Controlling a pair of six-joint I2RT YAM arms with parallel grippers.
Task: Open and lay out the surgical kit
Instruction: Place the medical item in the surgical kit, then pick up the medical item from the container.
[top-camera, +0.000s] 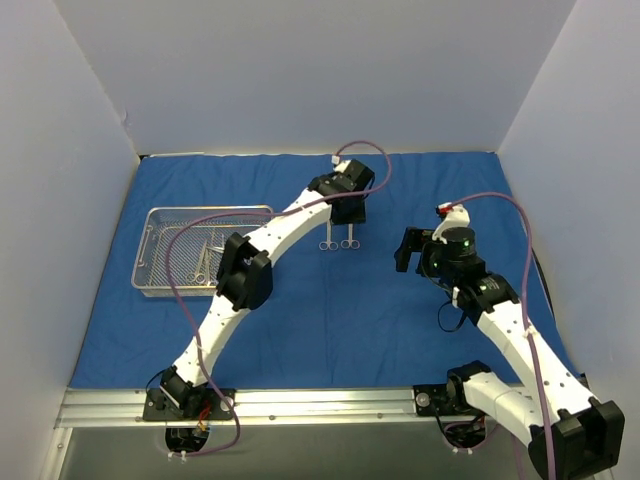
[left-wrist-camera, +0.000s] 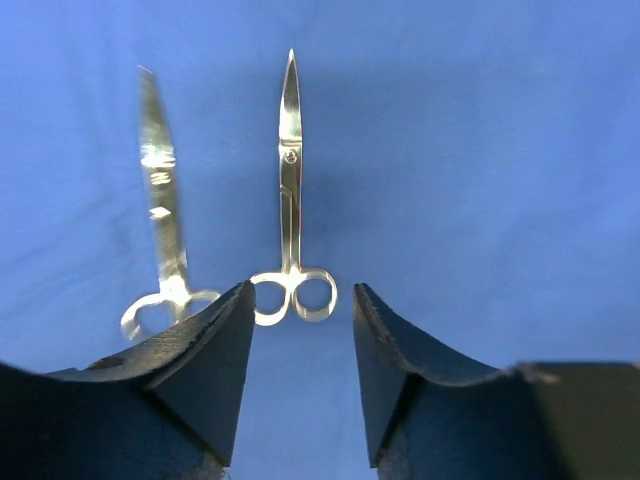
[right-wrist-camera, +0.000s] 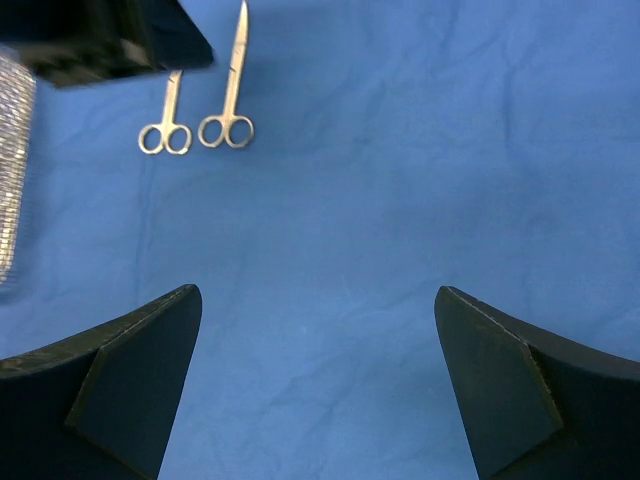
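The royal-blue cloth wrap (top-camera: 330, 310) lies spread flat over the table. At its left stands the silver wire-mesh tray (top-camera: 150, 262), with several steel instruments (top-camera: 205, 258) still inside. Two ring-handled instruments lie side by side on the cloth mid-back, one (left-wrist-camera: 291, 200) straight ahead of my left gripper and the other (left-wrist-camera: 160, 220) to its left. My left gripper (left-wrist-camera: 302, 288) hovers just behind their rings, jaws apart with nothing between them. My right gripper (right-wrist-camera: 317, 290) is wide open over bare cloth, to the right of the pair (right-wrist-camera: 232, 90).
White walls enclose the table at the back and both sides. The left arm (top-camera: 260, 250) stretches diagonally across the cloth from its base, passing the tray's right end. A metal rail (top-camera: 300, 405) runs along the near edge.
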